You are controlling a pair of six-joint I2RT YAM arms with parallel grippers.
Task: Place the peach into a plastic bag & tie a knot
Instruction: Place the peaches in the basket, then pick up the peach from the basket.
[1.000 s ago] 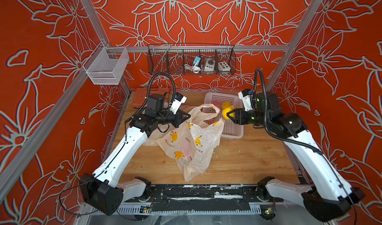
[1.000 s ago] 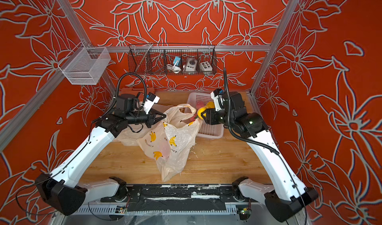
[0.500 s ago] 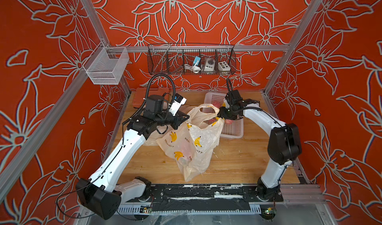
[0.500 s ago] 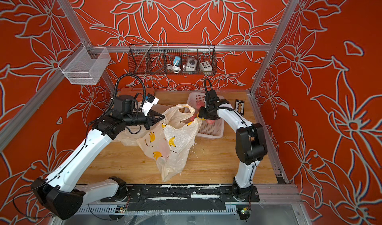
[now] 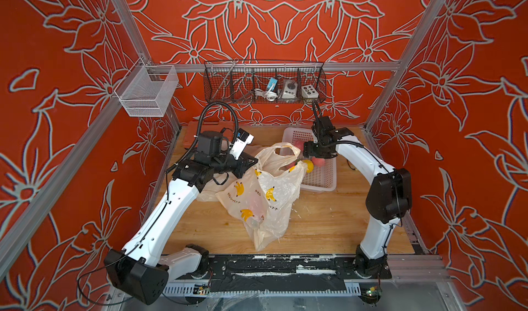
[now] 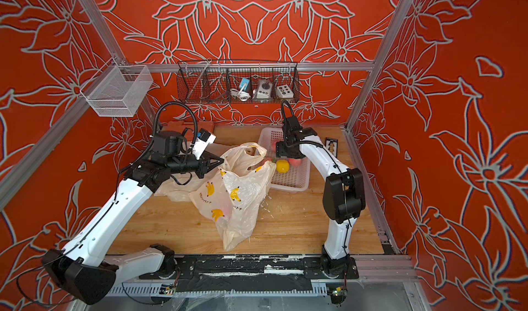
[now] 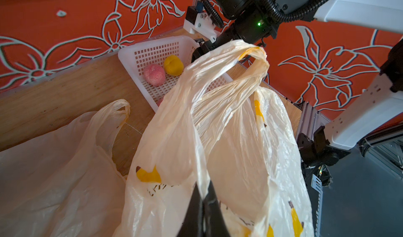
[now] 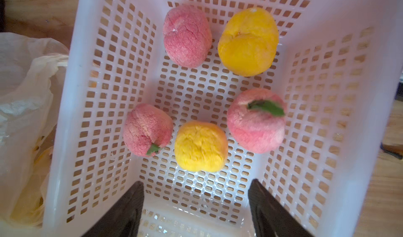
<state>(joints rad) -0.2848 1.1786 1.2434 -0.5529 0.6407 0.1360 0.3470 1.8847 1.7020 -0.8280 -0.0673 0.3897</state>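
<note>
As basket (image 8: 72,94) holds five, three pink peaches (image 8: 187,35), two yellow peaches (image 8: 247,42)

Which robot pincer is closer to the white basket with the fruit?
Right. The right pincer hangs open over the white basket. The left pincer is off to the side, shut on the plastic bag, away from the basket.

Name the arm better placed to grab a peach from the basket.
Right. The right gripper, open, hangs over the basket of peaches; the left gripper is shut on the plastic bag, holding it up.
</note>
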